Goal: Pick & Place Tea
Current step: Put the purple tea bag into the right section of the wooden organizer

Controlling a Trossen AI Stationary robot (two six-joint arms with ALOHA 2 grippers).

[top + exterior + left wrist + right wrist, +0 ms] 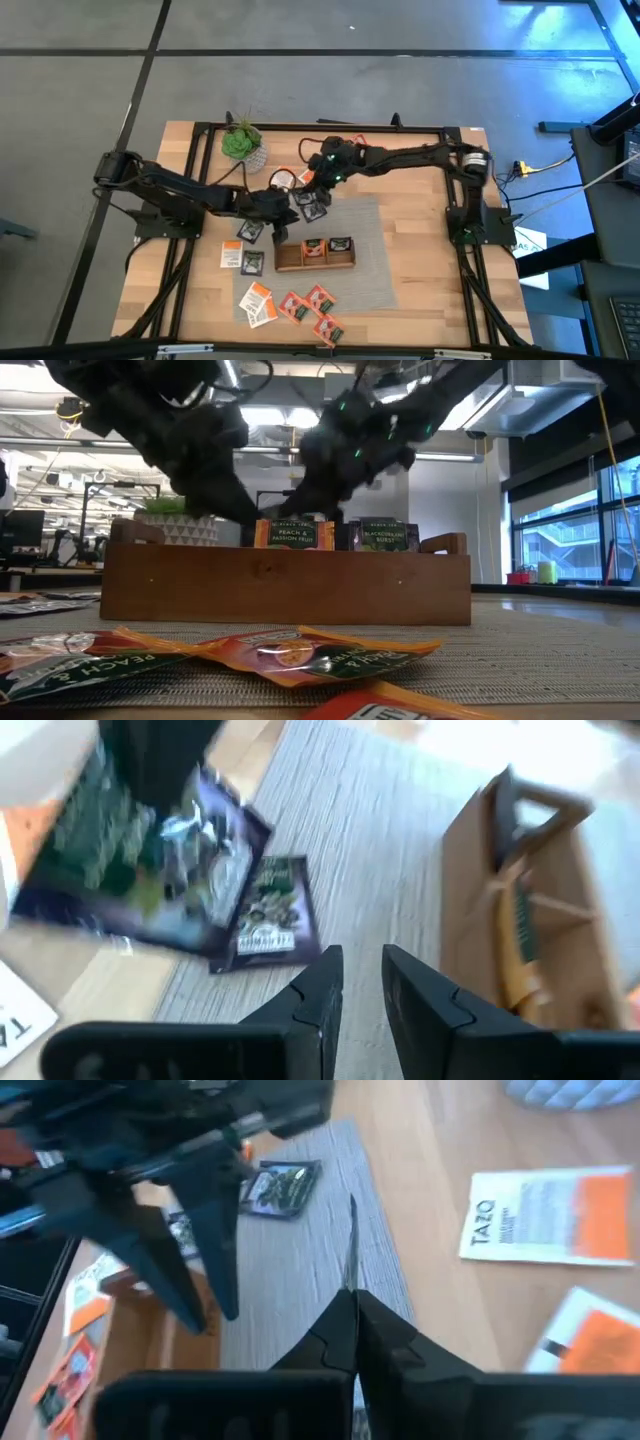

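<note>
Two grippers (283,232) (318,205) — tray (290,262) end hidden, sachet (351,1250) edge-on

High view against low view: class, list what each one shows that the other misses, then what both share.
Only the high view shows the plant, the dark sachets left of the tray and both arm bases. Only the low view shows labels: a peach sachet and a dark sachet standing in the tray. Both show the wooden tray and the orange sachets in front.

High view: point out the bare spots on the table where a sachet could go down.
Free: the grey mat right of the wooden tray, and the bare wood beyond it toward the right arm's base. Crowded: sachets below the tray, and both arms' fingers between the plant and tray.
</note>
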